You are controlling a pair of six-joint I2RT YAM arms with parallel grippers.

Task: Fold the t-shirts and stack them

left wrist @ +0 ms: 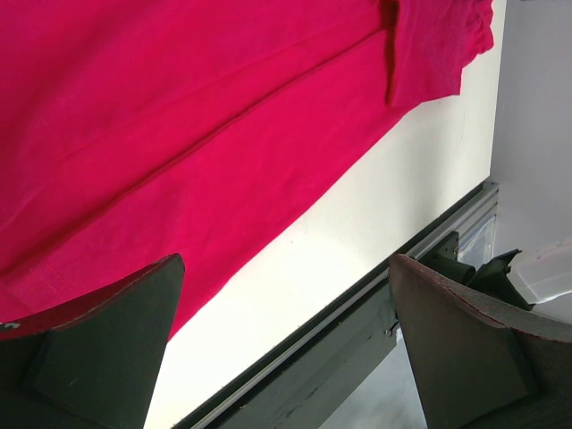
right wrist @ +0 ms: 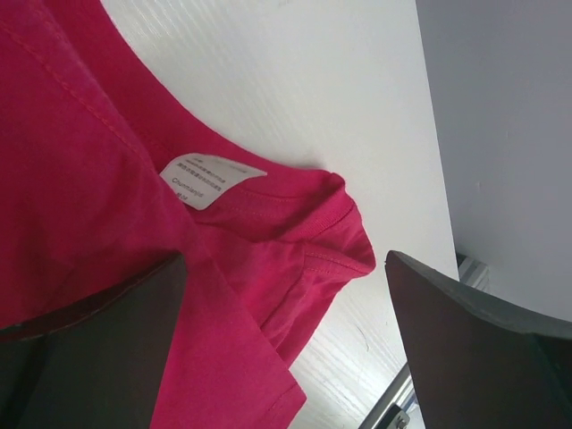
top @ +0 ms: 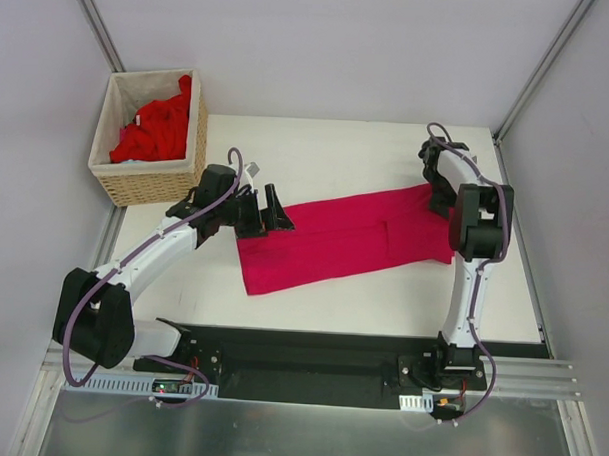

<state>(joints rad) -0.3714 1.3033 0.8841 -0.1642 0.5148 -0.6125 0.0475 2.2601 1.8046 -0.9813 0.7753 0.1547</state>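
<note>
A magenta-crimson t-shirt (top: 344, 239) lies on the white table (top: 317, 148), folded lengthwise into a long band that runs from lower left up to the right. My left gripper (top: 267, 215) hovers open over the band's left end. In the left wrist view the t-shirt (left wrist: 179, 116) fills the upper left, and the gap of the left gripper (left wrist: 286, 268) shows the cloth's edge, bare table and the black rail. My right gripper (top: 442, 201) stands open over the right end. There the collar of the t-shirt (right wrist: 89, 134) and its white neck label (right wrist: 212, 179) show, with cloth below the right gripper (right wrist: 286, 259).
A woven wicker basket (top: 151, 183) at the back left corner holds brighter red t-shirts (top: 158, 128). A black rail (top: 310, 353) runs along the table's near edge by the arm bases. Grey walls close in the left, back and right sides.
</note>
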